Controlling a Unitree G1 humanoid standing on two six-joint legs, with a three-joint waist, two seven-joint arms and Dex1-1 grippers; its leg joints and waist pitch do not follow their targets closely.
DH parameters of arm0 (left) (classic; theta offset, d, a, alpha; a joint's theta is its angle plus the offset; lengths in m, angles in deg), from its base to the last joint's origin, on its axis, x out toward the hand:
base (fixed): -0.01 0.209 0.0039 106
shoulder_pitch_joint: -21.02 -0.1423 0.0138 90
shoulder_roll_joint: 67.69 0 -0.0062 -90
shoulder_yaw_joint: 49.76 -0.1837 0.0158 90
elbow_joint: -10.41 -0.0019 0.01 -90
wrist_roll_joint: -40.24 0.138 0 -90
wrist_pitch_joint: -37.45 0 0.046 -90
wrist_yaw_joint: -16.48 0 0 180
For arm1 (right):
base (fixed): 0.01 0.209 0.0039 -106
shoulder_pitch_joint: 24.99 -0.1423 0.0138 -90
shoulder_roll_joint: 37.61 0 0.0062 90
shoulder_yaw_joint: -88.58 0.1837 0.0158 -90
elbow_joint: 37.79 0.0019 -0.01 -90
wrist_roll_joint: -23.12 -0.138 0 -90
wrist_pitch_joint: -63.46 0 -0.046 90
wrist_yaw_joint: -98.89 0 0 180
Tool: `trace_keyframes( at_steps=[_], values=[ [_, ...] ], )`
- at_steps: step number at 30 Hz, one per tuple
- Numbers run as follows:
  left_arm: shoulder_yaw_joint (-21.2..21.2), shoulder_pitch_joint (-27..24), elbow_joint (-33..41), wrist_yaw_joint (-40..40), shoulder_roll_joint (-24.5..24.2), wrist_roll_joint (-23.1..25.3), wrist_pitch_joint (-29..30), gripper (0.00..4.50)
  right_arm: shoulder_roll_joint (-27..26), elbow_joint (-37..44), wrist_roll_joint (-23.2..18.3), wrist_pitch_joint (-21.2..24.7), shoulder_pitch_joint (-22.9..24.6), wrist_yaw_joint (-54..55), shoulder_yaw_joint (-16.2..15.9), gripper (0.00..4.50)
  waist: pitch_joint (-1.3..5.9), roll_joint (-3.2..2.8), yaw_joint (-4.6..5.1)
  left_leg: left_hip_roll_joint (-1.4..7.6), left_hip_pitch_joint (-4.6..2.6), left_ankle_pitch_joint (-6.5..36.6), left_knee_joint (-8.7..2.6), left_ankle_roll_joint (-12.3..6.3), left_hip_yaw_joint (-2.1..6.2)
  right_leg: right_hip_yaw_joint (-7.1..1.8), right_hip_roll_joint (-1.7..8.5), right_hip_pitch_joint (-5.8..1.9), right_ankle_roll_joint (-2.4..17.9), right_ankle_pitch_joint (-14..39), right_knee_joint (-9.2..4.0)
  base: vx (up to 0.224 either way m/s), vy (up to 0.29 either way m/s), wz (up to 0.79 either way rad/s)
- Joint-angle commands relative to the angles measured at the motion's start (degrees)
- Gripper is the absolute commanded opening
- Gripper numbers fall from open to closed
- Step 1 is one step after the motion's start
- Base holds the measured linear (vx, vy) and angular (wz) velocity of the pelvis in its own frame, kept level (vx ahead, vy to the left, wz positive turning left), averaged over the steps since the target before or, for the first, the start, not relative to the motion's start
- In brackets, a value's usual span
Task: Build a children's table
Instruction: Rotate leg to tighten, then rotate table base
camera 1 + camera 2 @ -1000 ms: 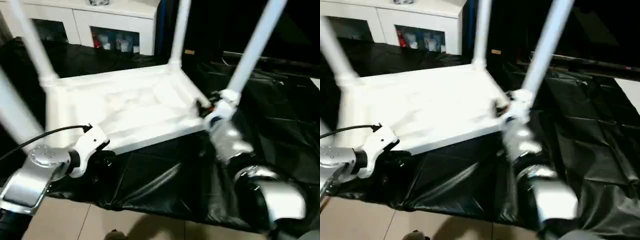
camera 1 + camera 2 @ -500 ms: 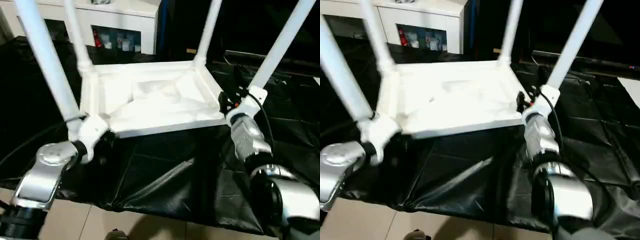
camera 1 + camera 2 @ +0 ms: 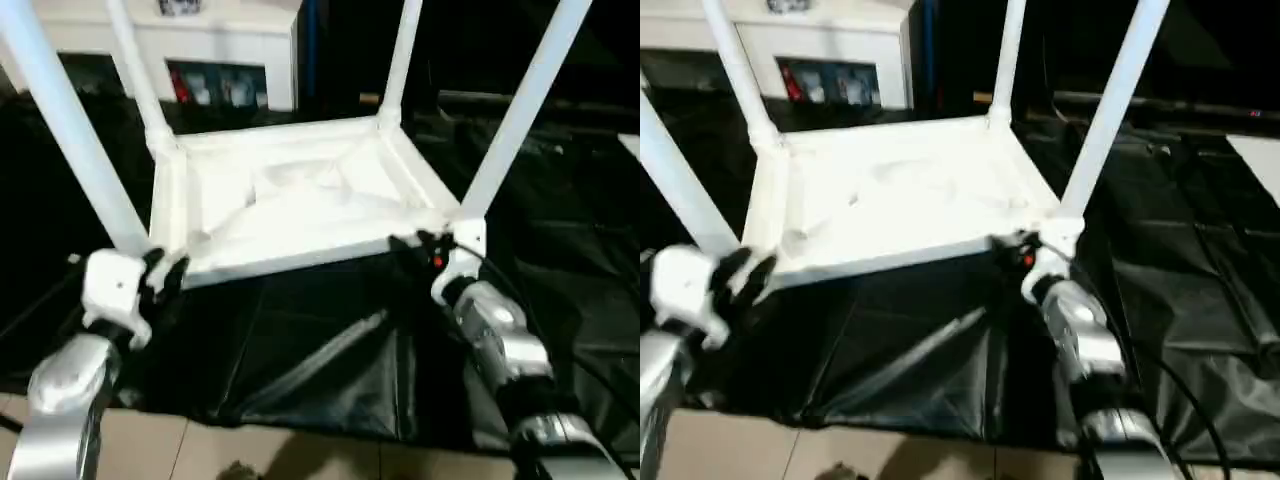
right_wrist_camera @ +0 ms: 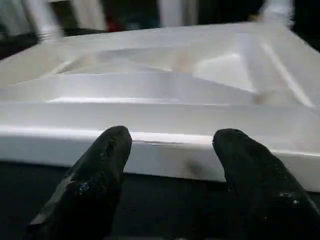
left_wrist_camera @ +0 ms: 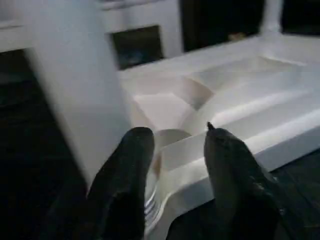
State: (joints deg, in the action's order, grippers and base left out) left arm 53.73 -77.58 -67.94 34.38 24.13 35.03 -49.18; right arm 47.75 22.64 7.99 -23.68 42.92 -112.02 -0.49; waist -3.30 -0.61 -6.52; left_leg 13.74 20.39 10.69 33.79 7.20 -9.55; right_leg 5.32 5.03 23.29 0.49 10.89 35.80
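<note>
Table [image 3: 290, 200] inverted, legs [image 3: 520, 110] up for fitting. Left gripper [image 5: 175, 150] and right gripper [image 4: 170, 150] spread, empty, at near edge.

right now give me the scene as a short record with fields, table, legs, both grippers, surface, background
table: white table top lies upside down, ribbed underside up
legs: four white legs stand up from the corner sockets
left gripper: left gripper open, fingers apart at the near left corner, next to that corner's leg
right gripper: right gripper open, fingers apart, facing the top's near edge, nothing held
surface: black sheet under the table
background: white cabinet with glass doors
</note>
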Motion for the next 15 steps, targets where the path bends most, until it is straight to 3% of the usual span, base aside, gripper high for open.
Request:
trace_keyframes(
  at_steps=[1, 3, 8, 9, 11, 12, 13, 15],
  values=[
    [0.7, -1.4, 1.5, -4.9, 1.5, 1.6, -2.9, 2.33, 1.0, 4.2, -0.3, 2.9, 1.2, -2.0, -0.9, 3.1, 3.13, -1.16, 0.03, -0.66, 0.05, 20.4, -4.4, -1.4, -0.34, -2.26, 1.72, -2.35, 5.9, 21.2, -6.08, 0.0, 0.0, 0.0],
    [1.1, -2.3, 2.0, -8.8, 3.7, 3.0, -4.0, 2.59, 1.7, 6.7, -0.4, 4.8, 2.3, -3.5, -1.9, 3.1, 3.22, -1.04, 0.01, -0.62, 0.21, 19.8, -4.42, -1.58, -0.32, -2.27, 1.7, -2.49, 5.9, 19.7, -6.05, 0.0, 0.0, 0.0],
    [3.0, -1.2, 0.7, -13.3, 6.9, 3.5, -3.9, 3.12, 2.1, 9.2, 0.0, 7.4, 3.4, -3.6, -3.1, 3.1, 3.1, -0.95, 0.07, -0.84, 0.12, 20.7, -4.34, -1.64, -0.27, -2.15, 1.85, -2.21, 4.7, 23.4, -6.58, 0.0, 0.0, 0.0],
    [3.6, 0.9, -1.4, -13.1, 6.6, 2.4, -4.4, 3.17, 2.0, 9.3, 0.4, 8.8, 3.4, -2.8, -3.2, 3.1, 3.12, -0.73, 0.0, -0.95, -0.06, 20.4, -4.27, -1.57, -0.29, -2.18, 1.77, -2.09, 4.2, 24.2, -6.77, 0.0, 0.0, 0.0],
    [4.2, 4.9, -5.3, -11.6, 4.7, 0.4, -5.8, 3.22, 1.9, 8.1, 2.0, 10.5, 3.2, -0.9, -3.5, 3.1, 3.31, -1.03, -0.29, -1.18, -0.55, 19.6, -4.16, -1.32, -0.32, -2.33, 1.68, -1.76, 4.3, 23.2, -6.75, 0.0, 0.0, 0.0],
    [4.3, 6.3, -6.7, -11.0, 3.9, -0.2, -6.1, 3.42, 1.8, 7.7, 2.6, 11.3, 3.0, 0.1, -3.5, 3.1, 3.32, -0.73, -0.14, -1.06, -0.14, 19.1, -4.39, -1.02, -0.08, -2.28, 1.65, -2.17, 4.8, 21.3, -6.35, 0.0, 0.0, 0.0],
    [4.1, 7.6, -8.1, -10.4, 3.0, -0.1, -6.1, 3.55, 1.7, 7.1, 3.2, 11.7, 2.8, 1.1, -3.5, 3.1, 3.35, -0.88, -0.16, -1.03, 0.07, 18.9, -4.45, -0.81, 0.04, -2.25, 1.71, -2.37, 5.0, 20.5, -6.05, 0.0, 0.0, 0.0],
    [3.8, 11.6, -12.4, -7.0, 0.4, -1.2, -5.6, 3.61, 0.8, 4.3, 4.4, 12.1, 1.6, 4.6, -2.8, 3.1, 3.48, -0.77, -0.02, -1.07, -0.2, 18.8, -4.39, -0.32, -0.02, -2.32, 1.87, -2.24, 5.5, 19.9, -6.0, 0.0, 0.0, 0.0]
  ],
)
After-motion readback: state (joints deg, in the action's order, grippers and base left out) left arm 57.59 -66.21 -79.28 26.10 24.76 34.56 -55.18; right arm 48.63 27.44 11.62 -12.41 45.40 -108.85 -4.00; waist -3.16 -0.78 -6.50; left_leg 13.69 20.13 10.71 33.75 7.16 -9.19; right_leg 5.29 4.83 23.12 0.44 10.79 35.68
